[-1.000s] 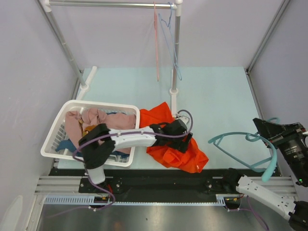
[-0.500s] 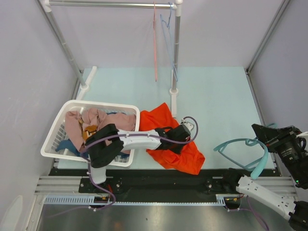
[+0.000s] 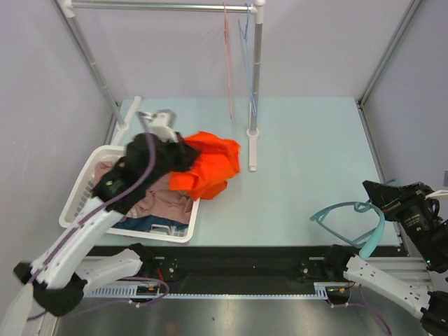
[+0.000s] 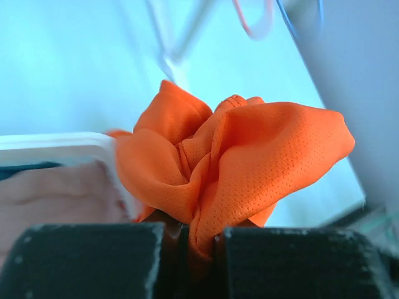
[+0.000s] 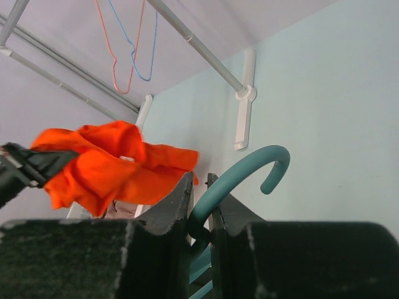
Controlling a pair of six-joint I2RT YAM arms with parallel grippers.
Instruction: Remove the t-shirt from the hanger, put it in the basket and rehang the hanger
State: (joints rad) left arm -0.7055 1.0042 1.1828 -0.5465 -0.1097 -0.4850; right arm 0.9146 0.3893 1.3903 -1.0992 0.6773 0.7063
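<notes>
Your left jaws pinch the crumpled orange t-shirt (image 4: 249,149), and your right jaws clamp the bare teal plastic hanger (image 3: 350,213). Next, probably release it over the white plastic basket (image 3: 77,203).

The left gripper (image 4: 190,240) is pinching the orange t-shirt (image 4: 249,149) between closed jaws, its arm reaching forward; the right gripper (image 5: 199,208) is clamping the teal hanger (image 5: 249,168) between its jaws.

My left arm (image 3: 77,241), at eight o'clock, is white shells on black joints with a purple cable (image 3: 147,166) along it. My right arm (image 3: 381,276), at four o'clock, matches. My left end effector (image 4: 190,246) and right end effector (image 5: 199,205) have matte black, grainy fingers (image 4: 81,261).
</notes>
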